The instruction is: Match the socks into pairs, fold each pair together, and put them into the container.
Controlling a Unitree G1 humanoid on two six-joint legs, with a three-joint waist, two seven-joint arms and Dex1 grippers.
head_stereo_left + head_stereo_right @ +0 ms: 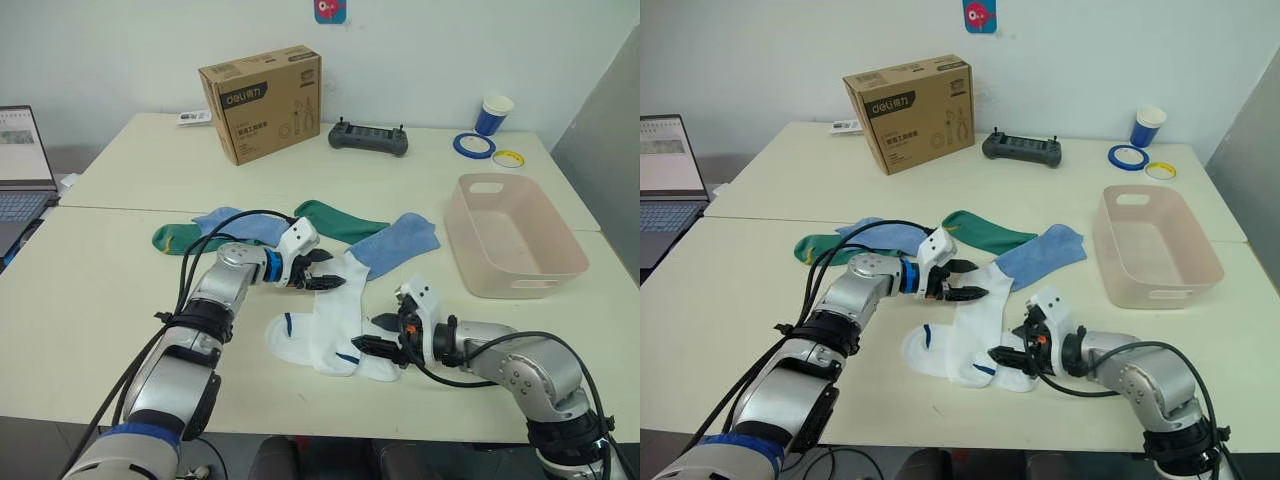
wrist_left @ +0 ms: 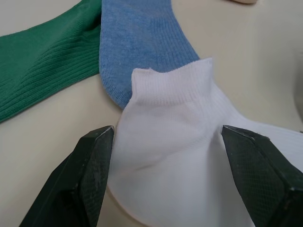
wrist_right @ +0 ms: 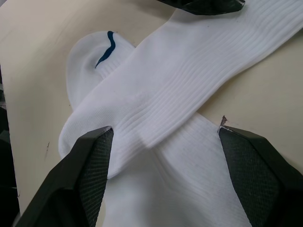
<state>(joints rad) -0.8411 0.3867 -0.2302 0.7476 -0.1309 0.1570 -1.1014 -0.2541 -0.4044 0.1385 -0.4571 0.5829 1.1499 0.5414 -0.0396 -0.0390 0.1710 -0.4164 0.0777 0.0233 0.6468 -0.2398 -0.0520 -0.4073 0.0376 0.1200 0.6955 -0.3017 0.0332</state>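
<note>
The left gripper was positioned over the cuff end of the upper white sock, with its two black fingers spread wide apart and nothing held between them. In the left wrist view the white cuff lay between the fingers, with the cuff of a light blue sock just beyond it and a dark green sock alongside the blue one, their edges touching.

The right gripper was positioned at the opposite end of the white pair, and its jaws were likewise wide apart and empty. In the right wrist view the two white socks crossed one over the other directly ahead of the fingers; the lower white sock carried a dark blue mark at its toe. The tips of the left gripper appeared at the far end of the upper sock.

Beyond the left gripper, a second light blue sock and a second dark green sock lay overlapping on the table. The first blue sock extended from the left gripper's fingertips toward the container.

The container stood well apart from both grippers, on the right gripper's outer side, and held no socks. A cardboard box, a black controller, a paper cup and two tape rolls stood at the far side of the table.
</note>
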